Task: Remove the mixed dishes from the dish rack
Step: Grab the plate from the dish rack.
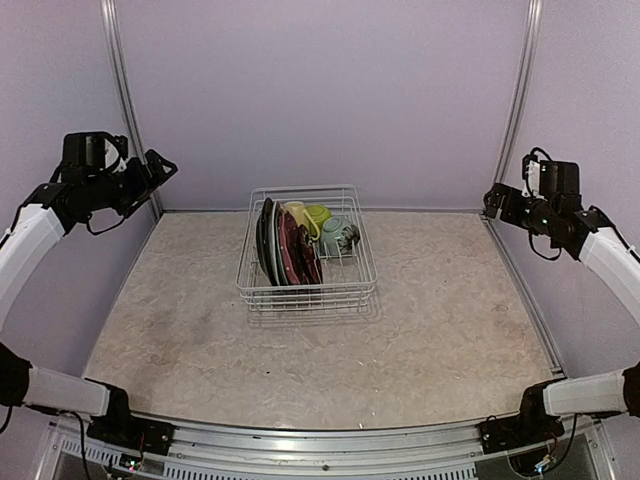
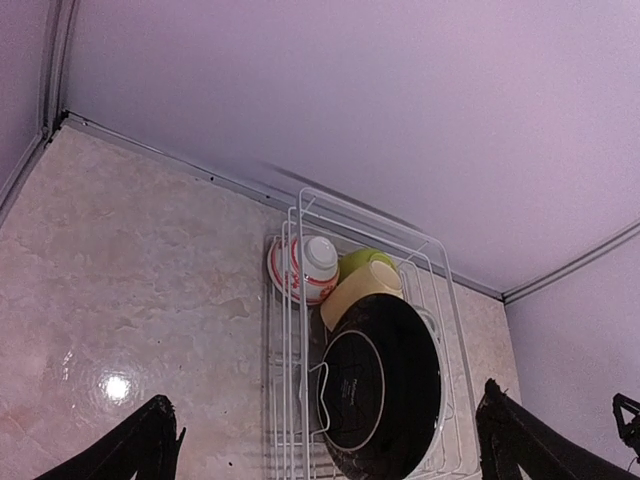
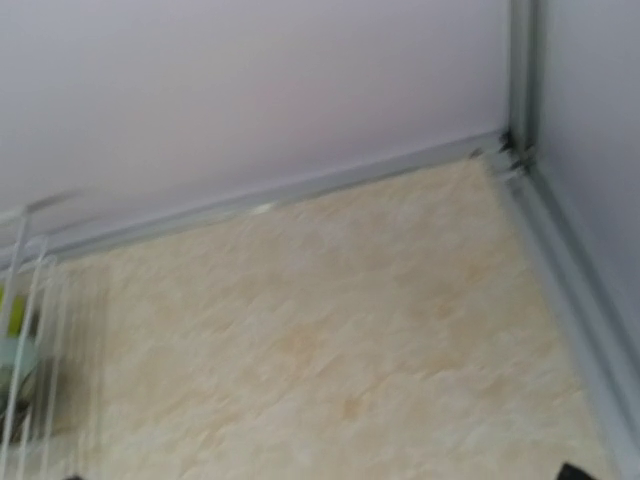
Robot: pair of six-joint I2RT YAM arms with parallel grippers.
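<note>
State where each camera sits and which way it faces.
Top external: above and behind the arm bases, looking down the table at the dish rack; left gripper and right gripper show, raised at the sides.
Left wrist: on the left arm, facing right and down at the rack; its fingers frame the bottom corners.
Right wrist: facing the table's far right corner; barely a fingertip shows.
Shared: the rack, in all three.

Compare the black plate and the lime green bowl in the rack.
The black plate is dark and glossy; the lime green bowl is bright. The plate is far wider than the bowl. The plate stands on edge at the dish rack's left side; the bowl sits at its far end. Both are inside the rack.
</note>
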